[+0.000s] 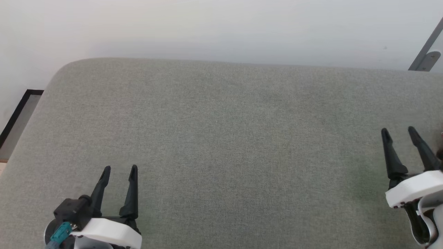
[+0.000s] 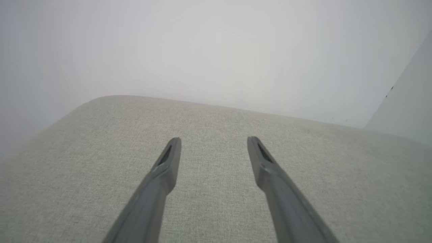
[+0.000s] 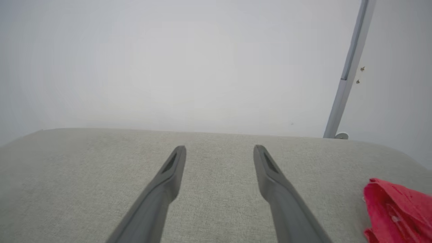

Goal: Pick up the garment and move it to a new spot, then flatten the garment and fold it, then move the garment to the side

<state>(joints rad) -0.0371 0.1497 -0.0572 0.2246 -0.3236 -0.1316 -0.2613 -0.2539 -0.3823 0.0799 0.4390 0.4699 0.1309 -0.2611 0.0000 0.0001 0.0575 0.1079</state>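
Observation:
The garment (image 3: pixel 398 212) is a bunched red cloth at the lower right edge of the right wrist view, lying on the grey-green cushion to the right of my right gripper (image 3: pixel 219 150) and apart from it. That gripper is open with nothing between its fingers; in the head view the right gripper (image 1: pixel 398 132) stands at the far right above the cushion. My left gripper (image 1: pixel 120 169) is at the lower left, open and empty. In the left wrist view the left gripper (image 2: pixel 213 141) points across bare cushion fabric toward the wall.
A wide grey-green fabric cushion (image 1: pixel 221 138) runs across the view, with a rounded far left corner against a pale wall. A grey metal pole (image 3: pixel 347 74) stands at the back right. A dark-framed floor patch (image 1: pixel 17 117) shows beyond the left edge.

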